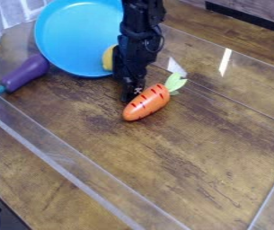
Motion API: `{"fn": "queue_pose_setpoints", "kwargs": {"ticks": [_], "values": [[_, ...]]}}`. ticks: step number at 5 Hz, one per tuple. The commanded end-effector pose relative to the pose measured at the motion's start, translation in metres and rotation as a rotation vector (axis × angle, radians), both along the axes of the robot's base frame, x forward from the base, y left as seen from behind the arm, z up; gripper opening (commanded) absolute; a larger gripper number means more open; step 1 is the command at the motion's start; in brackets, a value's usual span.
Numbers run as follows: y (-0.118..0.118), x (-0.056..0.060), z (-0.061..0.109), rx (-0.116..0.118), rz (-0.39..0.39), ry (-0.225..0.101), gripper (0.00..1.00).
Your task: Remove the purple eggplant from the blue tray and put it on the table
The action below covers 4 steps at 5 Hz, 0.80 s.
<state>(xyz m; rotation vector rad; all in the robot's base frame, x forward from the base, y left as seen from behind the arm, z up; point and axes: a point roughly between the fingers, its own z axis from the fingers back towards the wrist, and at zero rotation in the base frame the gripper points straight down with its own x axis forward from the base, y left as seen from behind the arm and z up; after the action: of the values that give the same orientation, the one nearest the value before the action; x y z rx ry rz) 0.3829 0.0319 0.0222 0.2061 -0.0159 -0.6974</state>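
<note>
A dark brown wooden table (pixel 163 171), its planks showing weathered grain, is carrying every object here and is being bordered by clear plastic walls (pixel 67 162) that are catching reflections. Resting directly on it are a round blue tray (pixel 67 40) at the far left, a purple eggplant (pixel 25 72) lying just beside the tray's left rim with its green stem end pointing toward the near left, and an orange carrot (pixel 147 101) with green leaves lying tilted near the middle. A yellow lemon (pixel 108 57) is sitting at the tray's right edge, partly hidden.
</note>
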Motion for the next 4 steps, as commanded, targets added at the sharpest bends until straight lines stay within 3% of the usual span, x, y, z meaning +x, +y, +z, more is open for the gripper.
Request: {"fn": "queue_pose_setpoints", "kwargs": {"ticks": [1,4], "values": [[0.014,-0.010,-0.006,0.002,0.036,0.010,1.00],[0.000,0.011,-0.012,0.009,0.030,0.016,1.00]]}}
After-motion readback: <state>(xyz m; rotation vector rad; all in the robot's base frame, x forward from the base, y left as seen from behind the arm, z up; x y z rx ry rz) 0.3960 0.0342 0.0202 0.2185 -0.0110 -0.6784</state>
